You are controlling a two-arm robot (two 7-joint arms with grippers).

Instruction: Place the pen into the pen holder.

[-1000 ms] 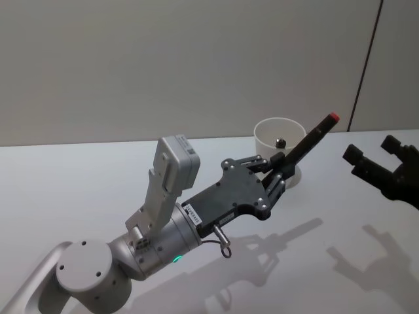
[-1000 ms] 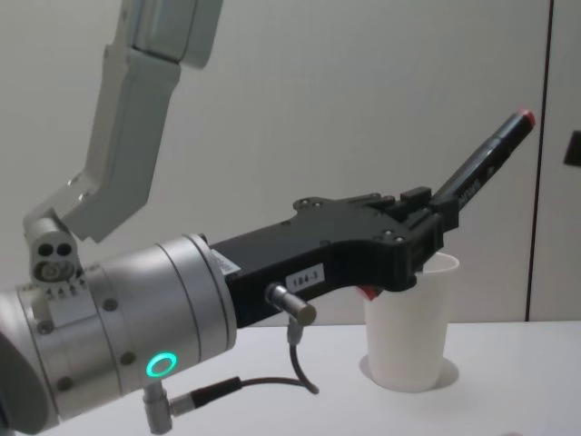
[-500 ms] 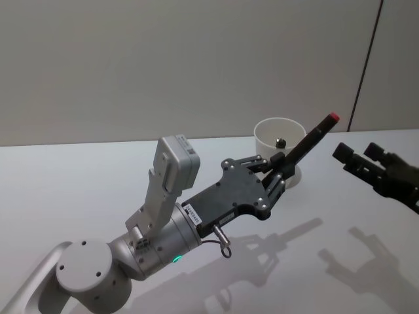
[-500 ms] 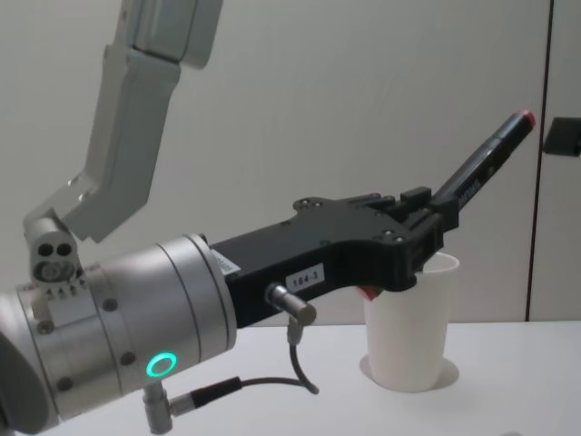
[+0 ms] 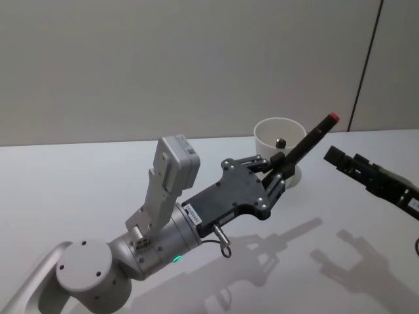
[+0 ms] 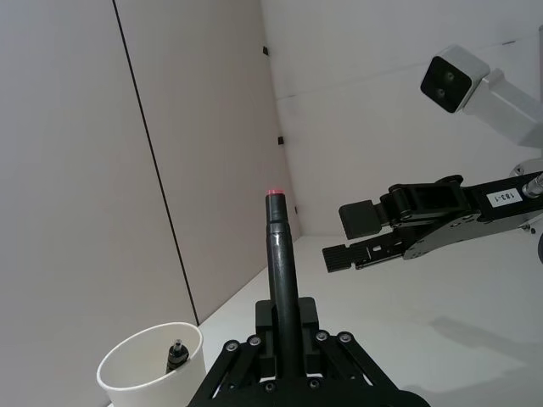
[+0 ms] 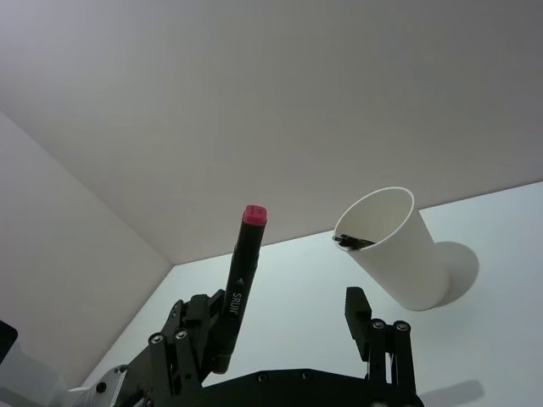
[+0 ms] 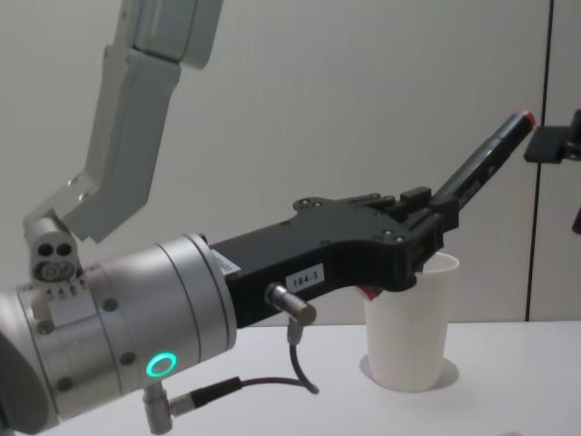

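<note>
My left gripper [image 5: 277, 171] is shut on the lower part of a black pen [image 5: 309, 145] with a red cap. It holds the pen tilted in the air, just in front of the pen holder [image 5: 262, 133], a white paper cup on the table. In the chest view the pen [image 8: 477, 168] slants up above the cup [image 8: 408, 336]. My right gripper [image 5: 345, 159] hovers open a short way right of the pen's red tip. In the left wrist view it [image 6: 348, 237] shows open beyond the pen [image 6: 282, 280]. In the right wrist view the pen [image 7: 237, 288] stands between that gripper's fingers, beside the cup [image 7: 399, 250].
A small dark item [image 5: 280, 142] lies inside the cup. The white table [image 5: 78, 183] runs up to a plain wall with a dark vertical seam [image 5: 363, 72]. My left arm [image 5: 163, 216] reaches across the middle of the table.
My right gripper has moved left toward the pen's red tip and turned its fingers. The left gripper and the pen have stayed still.
</note>
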